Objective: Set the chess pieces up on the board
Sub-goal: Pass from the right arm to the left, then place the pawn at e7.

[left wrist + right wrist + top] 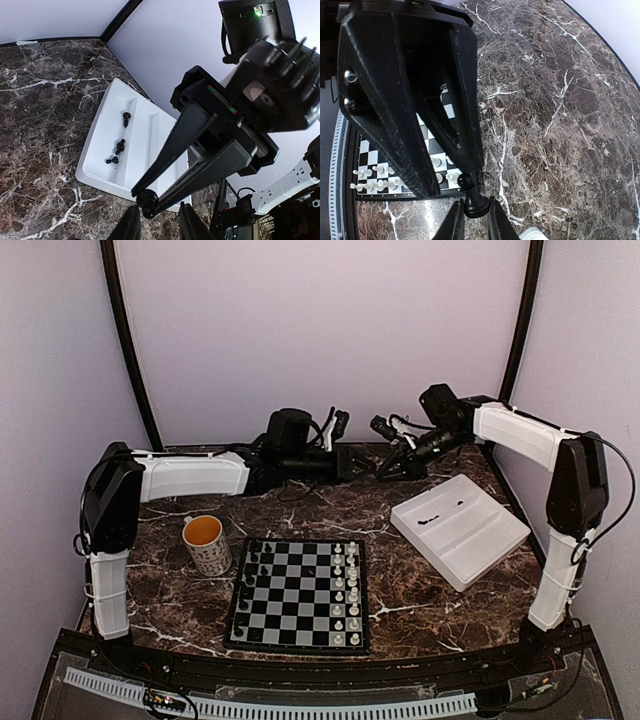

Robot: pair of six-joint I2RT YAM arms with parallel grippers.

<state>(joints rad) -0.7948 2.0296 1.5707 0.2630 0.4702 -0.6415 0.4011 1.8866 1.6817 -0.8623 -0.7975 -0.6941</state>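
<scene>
My right gripper [474, 226] is shut on the base of a black pawn [473, 199], held up above the back middle of the table. My left gripper [159, 227] is open, and its fingers [395, 125] reach toward the pawn [145, 202] from the other side, their tips beside the pawn's head. In the top view the two grippers, left [352, 462] and right [384, 468], meet tip to tip. The board [300, 585] lies near the front, with black pieces [250, 580] on its left columns and white pieces [346, 585] on its right columns.
A white tray [470, 540] stands at the right with a few black pieces [120, 146] lying in it. A mug [208, 543] with an orange inside stands left of the board. Walls close in behind and at both sides.
</scene>
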